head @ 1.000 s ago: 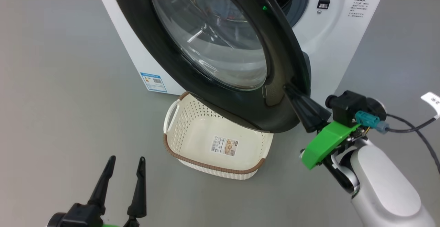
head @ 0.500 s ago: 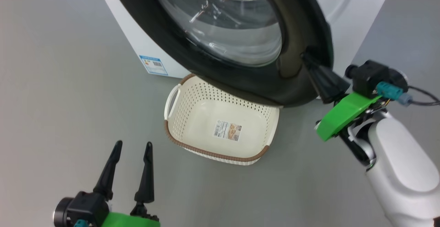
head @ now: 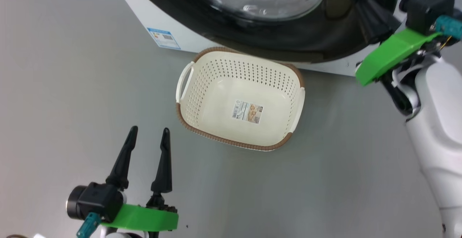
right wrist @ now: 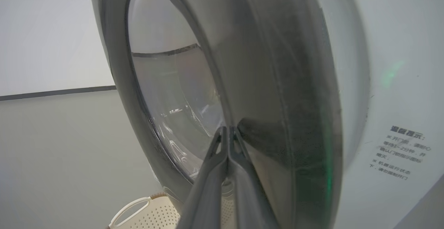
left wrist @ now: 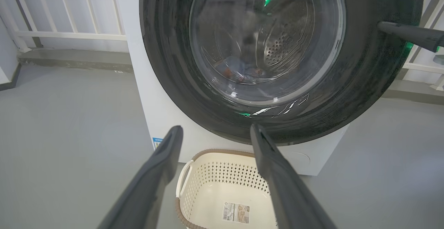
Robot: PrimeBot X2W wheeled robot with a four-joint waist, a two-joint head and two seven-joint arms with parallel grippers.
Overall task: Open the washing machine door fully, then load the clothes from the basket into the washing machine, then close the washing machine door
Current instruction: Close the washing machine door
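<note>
At far right, right gripper (right wrist: 227,129) pinched together, tips touching rim of washing machine door (left wrist: 166,48). Near left, left gripper (head: 149,131) splayed wide, holding nothing. Between them, basket (head: 231,142) on floor (head: 72,68), just before washing machine (left wrist: 145,100). Clothes (left wrist: 242,73) behind door glass, inside drum (left wrist: 284,45).

so the right gripper (right wrist: 227,132) has its two fingers squeezed flat together, tips touching the glossy black ring of the washing machine door (right wrist: 277,93), right beside the bulging glass window (right wrist: 166,97). the white washing machine (right wrist: 399,66) front, with some small printed text, is off to the right. a corner of the basket (right wrist: 152,218) and its handle (right wrist: 129,210) peek in at the bottom, on the grey floor (right wrist: 69,159).
</note>
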